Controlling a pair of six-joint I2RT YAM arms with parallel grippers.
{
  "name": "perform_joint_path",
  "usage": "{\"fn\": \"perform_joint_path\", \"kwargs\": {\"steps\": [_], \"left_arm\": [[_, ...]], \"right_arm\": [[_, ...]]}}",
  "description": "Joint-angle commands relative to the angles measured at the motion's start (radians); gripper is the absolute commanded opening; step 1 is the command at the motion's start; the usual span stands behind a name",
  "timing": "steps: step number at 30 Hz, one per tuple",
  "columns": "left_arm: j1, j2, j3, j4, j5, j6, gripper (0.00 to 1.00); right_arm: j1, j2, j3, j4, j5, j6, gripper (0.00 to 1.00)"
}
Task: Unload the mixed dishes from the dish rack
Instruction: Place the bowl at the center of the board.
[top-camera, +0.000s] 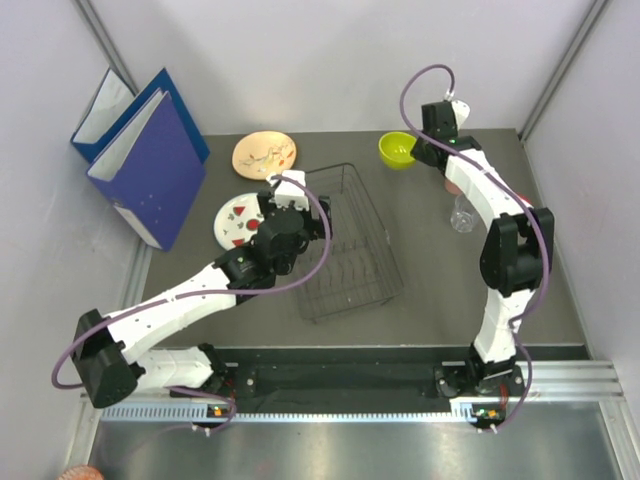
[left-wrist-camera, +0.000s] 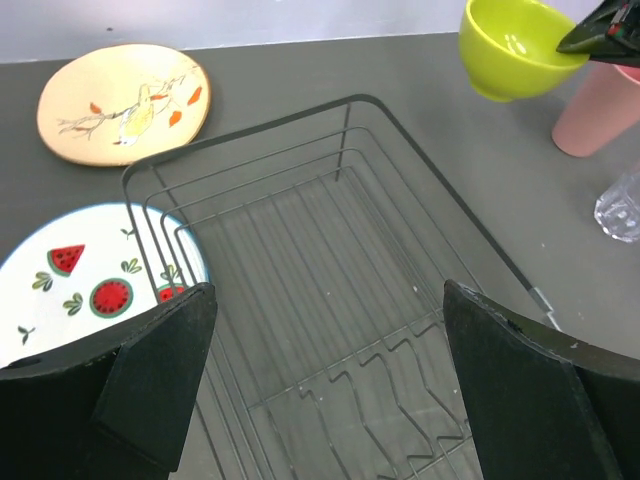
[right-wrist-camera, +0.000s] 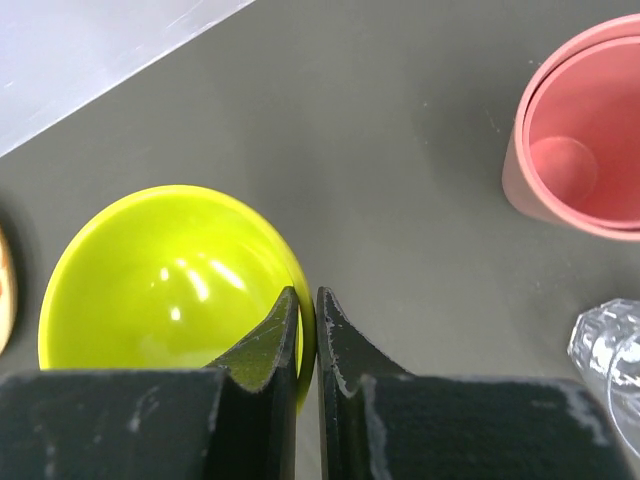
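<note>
Lime-yellow bowl (right-wrist-camera: 150, 290) rim in right end effector (right-wrist-camera: 307, 298) pinch

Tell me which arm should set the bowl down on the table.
Right. The right claw is shut on the bowl at its rim, beyond the rack. The left claw hangs open over the rack, well short of the bowl, so it would have to travel and take over the grip.

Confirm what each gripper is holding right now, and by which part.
Right gripper is shut on the lime-yellow bowl, pinching its rim, one finger inside, one outside. Left gripper is open at the dish rack, holding nothing.
</note>
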Motion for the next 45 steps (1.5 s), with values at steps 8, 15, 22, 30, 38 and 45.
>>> {"fn": "perform_joint_path", "kwargs": {"steps": [8, 15, 22, 30, 38, 45], "left_arm": [[0.003, -0.033, -0.077, 0.096, -0.094, -0.033, 0.99], [0.005, 0.005, -0.074, 0.065, -0.075, -0.061, 0.99], [0.005, 0.006, -0.083, 0.013, -0.056, -0.122, 0.99], [0.005, -0.004, -0.083, -0.015, -0.062, -0.139, 0.99], [0.005, -0.029, -0.077, -0.03, -0.085, -0.145, 0.99], [0.035, -0.04, -0.038, -0.079, -0.04, -0.177, 0.99]], "right_arm": [[0.015, 0.207, 0.152, -0.002, 0.103, 0.067, 0.0], [0.024, 0.258, 0.144, 0.022, 0.074, 0.047, 0.0], [0.023, 0.281, 0.123, 0.022, 0.058, 0.033, 0.03], [0.016, 0.249, 0.086, 0.028, 0.045, 0.028, 0.26], [0.023, 0.036, 0.0, 0.142, -0.018, 0.07, 0.41], [0.13, -0.341, -0.154, 0.277, 0.012, 0.012, 0.61]]}}
